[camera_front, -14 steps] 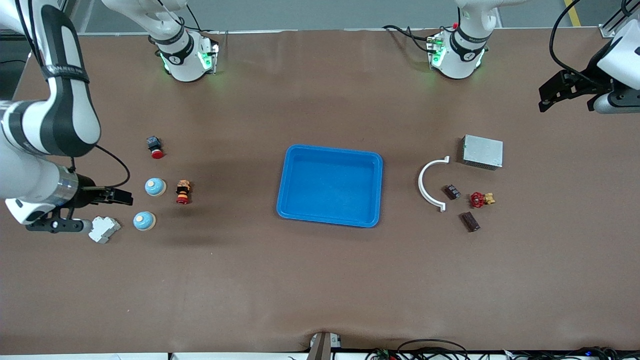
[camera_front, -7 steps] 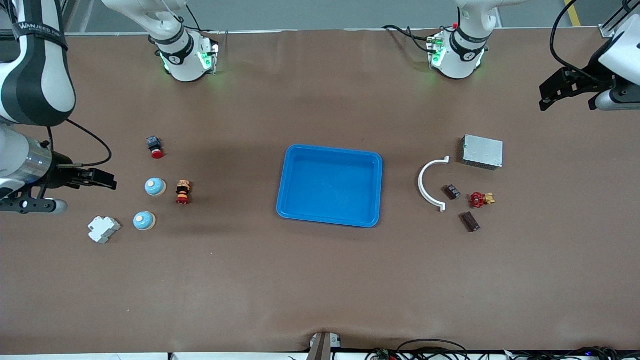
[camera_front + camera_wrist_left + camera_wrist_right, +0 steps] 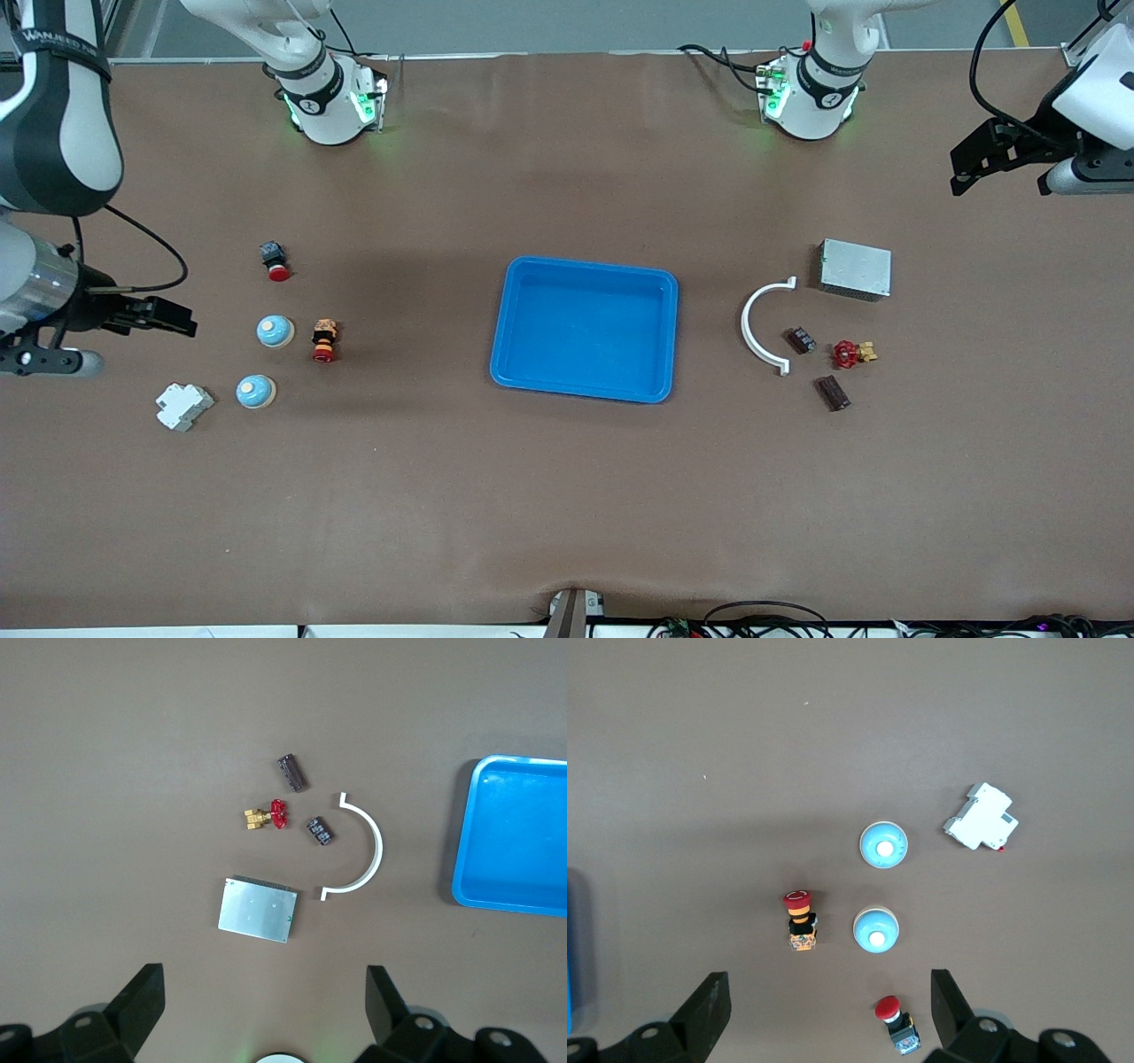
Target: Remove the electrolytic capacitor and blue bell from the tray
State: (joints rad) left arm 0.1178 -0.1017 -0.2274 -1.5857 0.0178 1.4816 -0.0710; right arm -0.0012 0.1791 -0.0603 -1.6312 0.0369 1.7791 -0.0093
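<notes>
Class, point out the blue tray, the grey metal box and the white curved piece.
blue tray (image 3: 585,390): front view, on its rim nearest the camera.
grey metal box (image 3: 855,268): front view, middle of its top face.
white curved piece (image 3: 749,332): front view, middle of the arc.

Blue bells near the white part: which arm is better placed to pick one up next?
Right. The right gripper hovers open over the right arm's end of the table, close to both blue bells. The left gripper, also open, hangs over the left arm's end, near the grey box.
</notes>
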